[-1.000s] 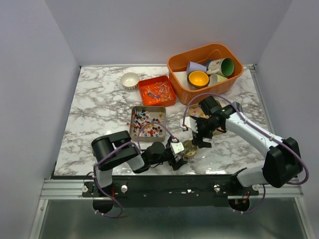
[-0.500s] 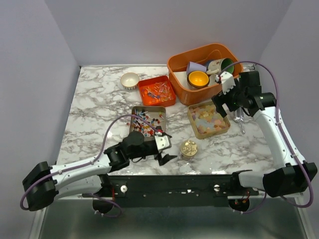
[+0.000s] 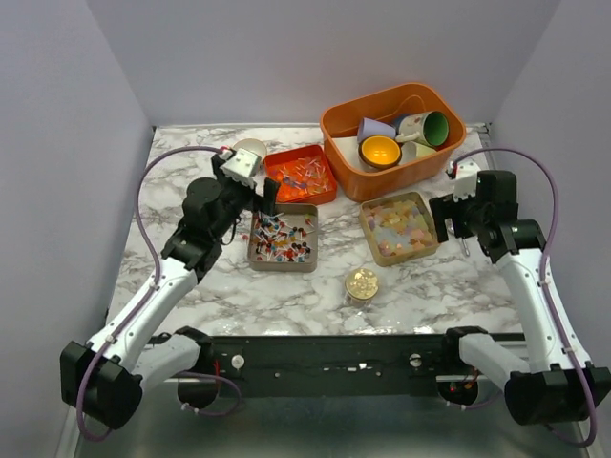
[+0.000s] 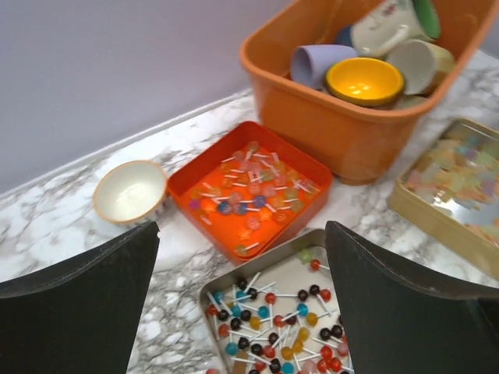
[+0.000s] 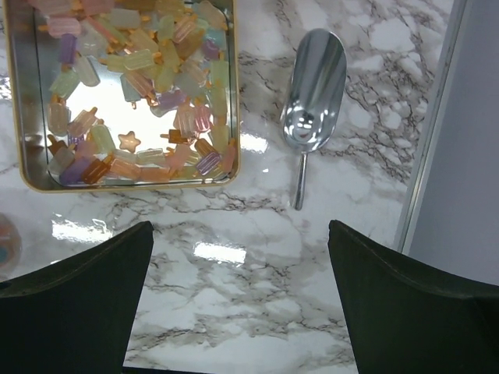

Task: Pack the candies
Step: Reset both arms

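Candies (image 3: 284,239) sit in 3 containers. Top view: red/blue/white/yellow ones fill a grey tin (image 3: 284,270) mid-table. More lie in an orange tray (image 3: 292,152) just behind it, and pastel ones in a gold tin (image 3: 409,255) to the right. L gripper (image 3: 268,197) hovers at the tray's front-left corner, above the gap between tray and grey tin. Can't tell its jaws from here. R gripper (image 3: 454,229) hangs just right of the gold tin. A gold disc (image 3: 362,283) lies near the front edge, and a bin (image 3: 377,186) of cups (image 3: 380,151) stands at the back. A white bowl (image 3: 250,153) is left of the tray.

L wrist view: L gripper (image 4: 242,227) is spread wide, holding nothing. Tray candies (image 4: 253,191) and grey-tin ones (image 4: 273,327) show between its fingers (image 4: 86,304). Bowl (image 4: 130,191), bin (image 4: 327,132) and a corner of the gold tin (image 4: 405,212) are also in frame.

R wrist view: R gripper (image 5: 240,227) is also wide apart and empty, over bare marble table (image 5: 257,312). Pastel candies (image 5: 132,93) are ice-lolly shaped and crowd the gold tin (image 5: 23,117). A metal scoop (image 5: 314,93) lies just beside the tin's right wall, not touching it, with its handle toward the gripper.
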Robot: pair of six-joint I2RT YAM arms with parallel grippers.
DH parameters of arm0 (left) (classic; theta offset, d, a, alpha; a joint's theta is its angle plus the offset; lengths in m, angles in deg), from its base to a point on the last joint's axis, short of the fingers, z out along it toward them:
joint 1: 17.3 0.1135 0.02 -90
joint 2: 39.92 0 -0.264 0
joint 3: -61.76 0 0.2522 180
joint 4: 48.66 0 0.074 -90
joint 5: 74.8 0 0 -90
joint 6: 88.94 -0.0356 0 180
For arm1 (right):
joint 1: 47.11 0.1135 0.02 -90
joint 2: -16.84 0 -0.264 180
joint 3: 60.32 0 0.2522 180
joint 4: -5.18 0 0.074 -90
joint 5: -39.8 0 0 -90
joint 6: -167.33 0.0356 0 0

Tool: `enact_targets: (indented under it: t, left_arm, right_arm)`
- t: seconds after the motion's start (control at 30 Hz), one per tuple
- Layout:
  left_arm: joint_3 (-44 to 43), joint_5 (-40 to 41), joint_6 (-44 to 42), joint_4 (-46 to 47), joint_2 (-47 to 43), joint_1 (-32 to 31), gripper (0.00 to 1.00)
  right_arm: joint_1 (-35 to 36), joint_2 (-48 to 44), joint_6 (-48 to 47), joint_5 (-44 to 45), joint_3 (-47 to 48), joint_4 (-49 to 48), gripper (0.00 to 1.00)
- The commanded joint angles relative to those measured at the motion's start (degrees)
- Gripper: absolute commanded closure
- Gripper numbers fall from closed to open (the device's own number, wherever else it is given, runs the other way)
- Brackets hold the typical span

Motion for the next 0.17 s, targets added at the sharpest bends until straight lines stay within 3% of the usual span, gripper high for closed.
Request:
enact_targets:
  t: [0.0, 0.13]
  left_arm:
    - [1.11, 16.8, 10.86, -1.36, -2.71, 7.77, 0.01]
    - [2.53, 22.32, 7.84, 0.13, -2.1, 11.3, 0.01]
  right_arm:
    - [-2.01, -2.38, 2.08, 1.27, -4.08, -1.42, 0.0]
    - [-3.33, -1.86, 3.21, -0.66, -4.87, -2.03, 0.0]
